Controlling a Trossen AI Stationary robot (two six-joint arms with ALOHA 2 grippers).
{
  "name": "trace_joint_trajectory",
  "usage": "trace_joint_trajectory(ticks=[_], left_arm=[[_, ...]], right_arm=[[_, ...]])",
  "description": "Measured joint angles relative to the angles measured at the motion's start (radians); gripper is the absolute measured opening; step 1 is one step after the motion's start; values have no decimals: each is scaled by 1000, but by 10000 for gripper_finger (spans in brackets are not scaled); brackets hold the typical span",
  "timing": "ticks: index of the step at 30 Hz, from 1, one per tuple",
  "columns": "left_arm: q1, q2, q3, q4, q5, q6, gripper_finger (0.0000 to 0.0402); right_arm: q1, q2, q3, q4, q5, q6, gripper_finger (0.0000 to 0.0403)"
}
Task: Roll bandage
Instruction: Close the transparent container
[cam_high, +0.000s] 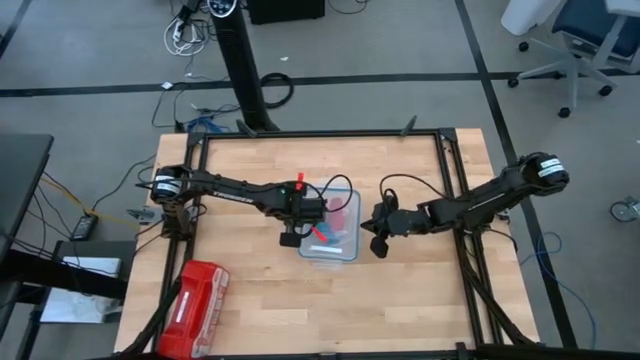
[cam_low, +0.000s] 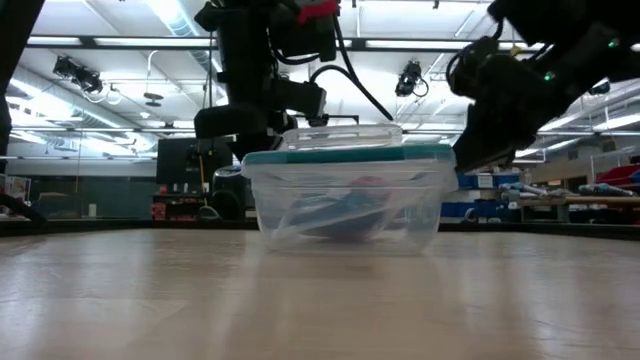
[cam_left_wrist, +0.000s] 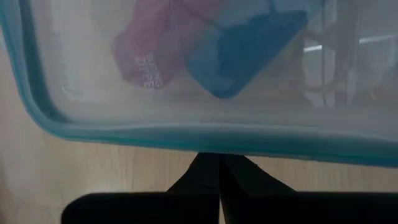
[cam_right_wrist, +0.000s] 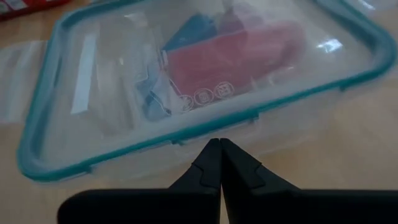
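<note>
A clear plastic container (cam_high: 328, 257) with a teal-rimmed lid (cam_right_wrist: 186, 133) stands at the table's middle. Through the lid I see the blue bandage (cam_left_wrist: 249, 50) (cam_right_wrist: 193, 28), crumpled beside red-pink fabric (cam_left_wrist: 149, 43) (cam_right_wrist: 242, 56). My left gripper (cam_high: 290, 240) (cam_left_wrist: 219, 157) is shut, its tips at the lid's rim on the container's left side. My right gripper (cam_high: 378, 247) (cam_right_wrist: 220, 143) is shut too and points at the container's right side, just short of the lid's edge. My left gripper's shut fingertips (cam_left_wrist: 208, 163) stand right at the lid's teal rim (cam_left_wrist: 217, 144) on the container's left side, slanting down from above. Whether they touch the rim I cannot tell.
A red zip pouch (cam_high: 195, 295) lies near the table's front left corner. Bare wood lies in front of the container and behind it. A black frame (cam_high: 320, 135) runs along the table's far edge and down its sides.
</note>
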Motion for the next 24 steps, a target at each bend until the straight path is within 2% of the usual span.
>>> trace_joint_trajectory(ticks=[5,15,24], left_arm=[[2,0,-2,0,-14,15,0],[2,-7,-66,91,-28,63,0],[4,-4,-66,71,-42,107,0]], right_arm=[[-26,68,-1,92,-54,-29,2],[-35,106,-3,152,-70,-36,1],[-53,177,-3,257,-124,-54,1]])
